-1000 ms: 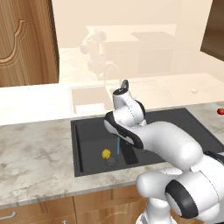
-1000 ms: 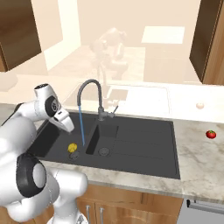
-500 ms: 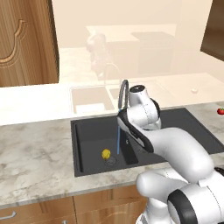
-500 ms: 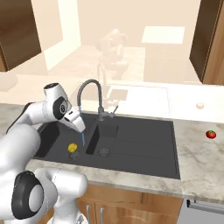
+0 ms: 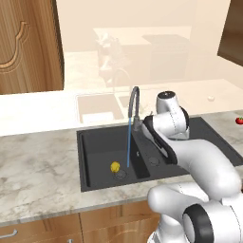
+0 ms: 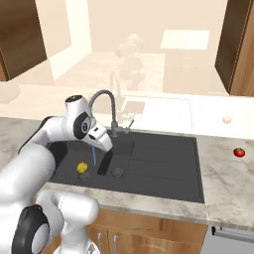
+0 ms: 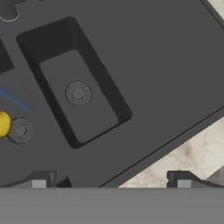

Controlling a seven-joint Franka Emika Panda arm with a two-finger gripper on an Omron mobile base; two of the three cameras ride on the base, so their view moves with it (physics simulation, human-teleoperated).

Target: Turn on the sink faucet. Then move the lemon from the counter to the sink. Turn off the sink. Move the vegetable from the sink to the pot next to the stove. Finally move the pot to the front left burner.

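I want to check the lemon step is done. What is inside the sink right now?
The lemon lies in the sink's larger basin beside a round drain, with water running. The arm covers part of the smaller basin.

Glossy white rounded arm segments, dark joint bands, small dark tool tips.

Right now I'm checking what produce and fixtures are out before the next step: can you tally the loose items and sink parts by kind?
Lemon, lying in the sink by a drain: 1
Tomato on the counter: 1
Faucet, running: 1
Round drains: 2
Total: 5
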